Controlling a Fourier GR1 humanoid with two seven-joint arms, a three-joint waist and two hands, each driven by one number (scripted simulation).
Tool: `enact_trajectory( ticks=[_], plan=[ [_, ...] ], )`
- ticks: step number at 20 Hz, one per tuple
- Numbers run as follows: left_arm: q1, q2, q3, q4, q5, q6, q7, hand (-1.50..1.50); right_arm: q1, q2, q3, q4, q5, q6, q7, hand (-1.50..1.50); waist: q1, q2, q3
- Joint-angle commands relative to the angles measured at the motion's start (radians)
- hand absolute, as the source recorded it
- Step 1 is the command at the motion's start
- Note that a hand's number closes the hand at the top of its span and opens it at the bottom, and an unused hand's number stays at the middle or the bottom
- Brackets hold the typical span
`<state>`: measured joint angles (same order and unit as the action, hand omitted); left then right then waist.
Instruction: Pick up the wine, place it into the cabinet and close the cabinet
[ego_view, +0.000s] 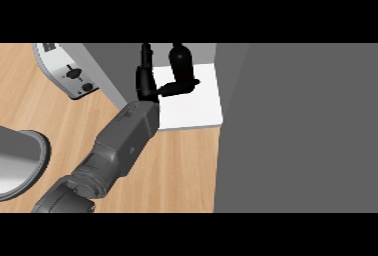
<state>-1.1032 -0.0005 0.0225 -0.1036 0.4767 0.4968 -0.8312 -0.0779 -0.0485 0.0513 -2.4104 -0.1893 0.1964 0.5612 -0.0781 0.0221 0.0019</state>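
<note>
One arm: left forearm (122, 145) lay slantwise over the counter (184, 170).
Bowl (18, 160): grey, at the left edge.
Left hand (148, 85): spread wide above the white shelf (196, 107), the dark wine bottle in its gap.
Wine: dark, between the black fingers.
Toaster (70, 75): far left.
Cabinet (295, 125): grey, filling the right.
</note>
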Motion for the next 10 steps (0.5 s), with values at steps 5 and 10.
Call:
enact_trajectory(
  ticks=[5,10],
  plan=[
    [0.061,0.012,0.008,0.007,-0.008,-0.093,-0.056,-1.5,0.036,0.02,0.042,-0.082,-0.016,-0.013,0.021,-1.5,0.005,0.003,-0.004],
    [0.038,0.0,0.006,0.009,-0.012,-0.14,-0.009,-1.5,-0.009,0.008,0.014,-0.044,-0.028,-0.021,0.033,-1.5,0.019,-0.001,-0.003]
  ],
)
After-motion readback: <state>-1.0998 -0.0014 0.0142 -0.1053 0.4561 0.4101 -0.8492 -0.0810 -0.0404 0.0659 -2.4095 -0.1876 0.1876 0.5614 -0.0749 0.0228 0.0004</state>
